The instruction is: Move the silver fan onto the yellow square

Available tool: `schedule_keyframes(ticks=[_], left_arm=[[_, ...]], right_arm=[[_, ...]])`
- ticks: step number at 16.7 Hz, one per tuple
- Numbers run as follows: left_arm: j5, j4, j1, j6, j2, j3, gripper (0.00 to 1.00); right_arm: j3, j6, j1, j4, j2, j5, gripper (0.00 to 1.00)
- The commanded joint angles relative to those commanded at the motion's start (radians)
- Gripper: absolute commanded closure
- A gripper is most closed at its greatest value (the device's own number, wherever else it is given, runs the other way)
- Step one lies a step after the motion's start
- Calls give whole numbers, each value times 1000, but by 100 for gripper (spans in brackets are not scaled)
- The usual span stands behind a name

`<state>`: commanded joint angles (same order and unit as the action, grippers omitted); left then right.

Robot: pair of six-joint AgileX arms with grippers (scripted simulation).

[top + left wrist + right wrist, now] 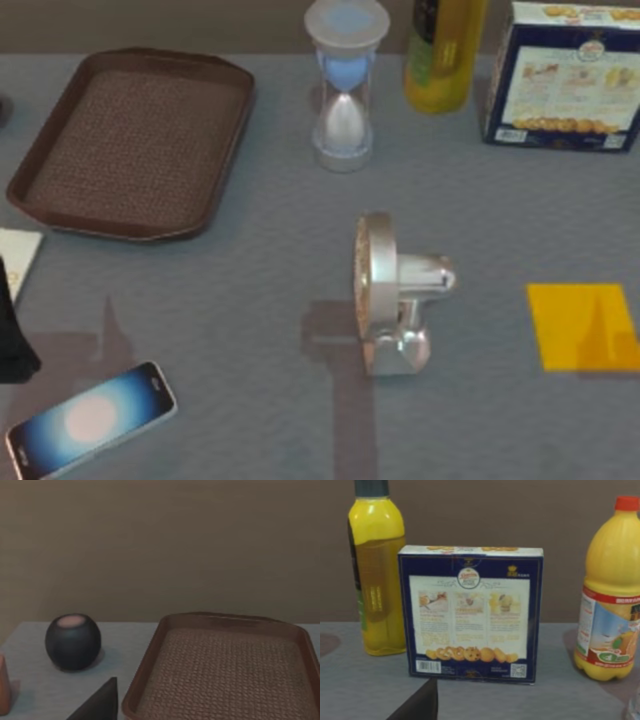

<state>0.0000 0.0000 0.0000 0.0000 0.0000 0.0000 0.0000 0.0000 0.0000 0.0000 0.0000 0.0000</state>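
Note:
The silver fan (395,298) stands mid-table, its round grille head edge-on, the motor housing pointing right and the chunky base toward the front. The yellow square (583,327) lies flat at the right edge, well apart from the fan. Only a dark part of my left arm (10,335) shows in the top view, at the far left edge. One dark finger (102,705) of the left gripper shows near the tray, with nothing beside it. My right arm is outside the top view. Its one visible finger (422,705) hangs before the biscuit box, holding nothing.
A brown tray (130,140) sits back left. An hourglass (345,90), a yellow bottle (443,50) and a blue biscuit box (560,75) line the back. An orange juice bottle (612,595) stands beside the box. A phone (90,418) lies front left; a black ball (73,641) sits beside the tray.

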Motion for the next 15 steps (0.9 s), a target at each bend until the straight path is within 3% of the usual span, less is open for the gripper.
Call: schedule_keyframes(ticks=[7,15], left_arm=[[0,0,0,0,0,0,0],[0,0,0,0,0,0,0]], right_arm=[[149,44,52,-129,154,3,0],[804,248,259,-630,862,16,0]])
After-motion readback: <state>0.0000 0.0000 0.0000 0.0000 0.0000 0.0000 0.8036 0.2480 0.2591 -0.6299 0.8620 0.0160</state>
